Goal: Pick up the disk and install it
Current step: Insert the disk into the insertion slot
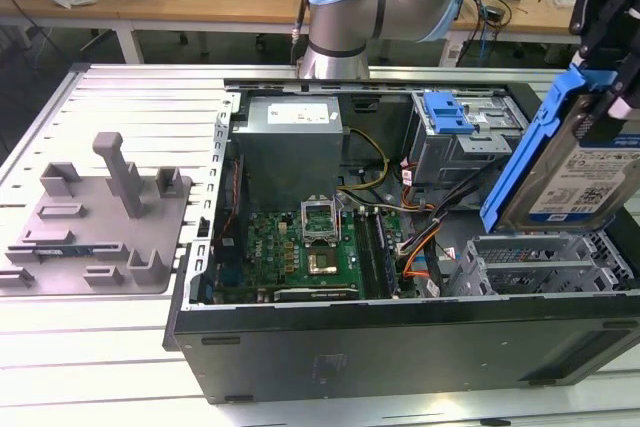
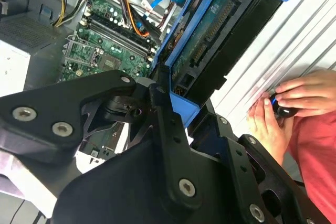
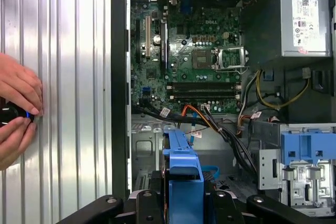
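Observation:
The disk (image 1: 585, 172), a silver hard drive with a white-and-blue label in a bright blue carrier rail, hangs tilted above the open computer case (image 1: 400, 337) at the exterior view's right. My gripper (image 1: 603, 97) is shut on its upper end. The disk sits over the grey drive cage (image 1: 540, 265) at the case's corner, clear of it. In the second wrist view the disk (image 2: 220, 30) shows its connector edge, clamped between my gripper's (image 2: 176, 106) black fingers (image 2: 163, 119). In the first wrist view the blue carrier's edge (image 3: 184, 169) rises from my gripper (image 3: 184, 205).
Inside the case are a motherboard (image 1: 310, 247), a power supply (image 1: 290, 142), loose cables (image 1: 420, 237) and a blue latch on a grey metal cage (image 1: 450, 117). A grey fixture tray (image 1: 100, 217) with posts lies at the exterior view's left. A person's hands (image 3: 16, 111) hold a small black device on the slatted table beside the case.

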`<move>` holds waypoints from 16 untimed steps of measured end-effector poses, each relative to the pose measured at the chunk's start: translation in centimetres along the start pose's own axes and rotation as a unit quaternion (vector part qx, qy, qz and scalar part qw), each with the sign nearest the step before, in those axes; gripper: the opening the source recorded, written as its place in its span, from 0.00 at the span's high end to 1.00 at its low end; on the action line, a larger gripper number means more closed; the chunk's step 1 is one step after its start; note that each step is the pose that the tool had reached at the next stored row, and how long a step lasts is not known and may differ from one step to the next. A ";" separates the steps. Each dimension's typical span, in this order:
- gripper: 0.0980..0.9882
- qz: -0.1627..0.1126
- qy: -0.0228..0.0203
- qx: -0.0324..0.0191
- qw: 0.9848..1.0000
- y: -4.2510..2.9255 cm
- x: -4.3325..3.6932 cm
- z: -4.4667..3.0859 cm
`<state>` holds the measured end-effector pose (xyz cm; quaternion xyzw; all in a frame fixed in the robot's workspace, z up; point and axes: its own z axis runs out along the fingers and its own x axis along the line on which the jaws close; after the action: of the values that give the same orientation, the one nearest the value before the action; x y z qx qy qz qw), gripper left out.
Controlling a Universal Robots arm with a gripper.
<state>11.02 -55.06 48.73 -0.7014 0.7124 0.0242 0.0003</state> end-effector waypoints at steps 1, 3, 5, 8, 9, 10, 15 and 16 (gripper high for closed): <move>0.70 0.000 0.000 0.000 1.000 -0.07 0.00 0.00; 0.70 0.000 0.000 0.000 1.000 -0.33 0.02 0.04; 0.70 0.000 0.000 0.000 1.000 -0.34 0.02 0.05; 0.70 0.000 0.000 0.000 1.000 -0.34 0.02 0.08; 0.70 0.000 0.000 0.000 1.000 -0.34 0.02 0.12; 0.70 -0.001 0.000 0.000 1.000 -0.34 0.03 0.17; 0.70 -0.004 0.000 0.000 1.000 -0.35 0.03 0.33; 0.70 -0.004 0.000 0.000 1.000 -0.35 0.03 0.36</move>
<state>11.36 -55.08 48.36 -0.7044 0.7094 0.0241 0.0001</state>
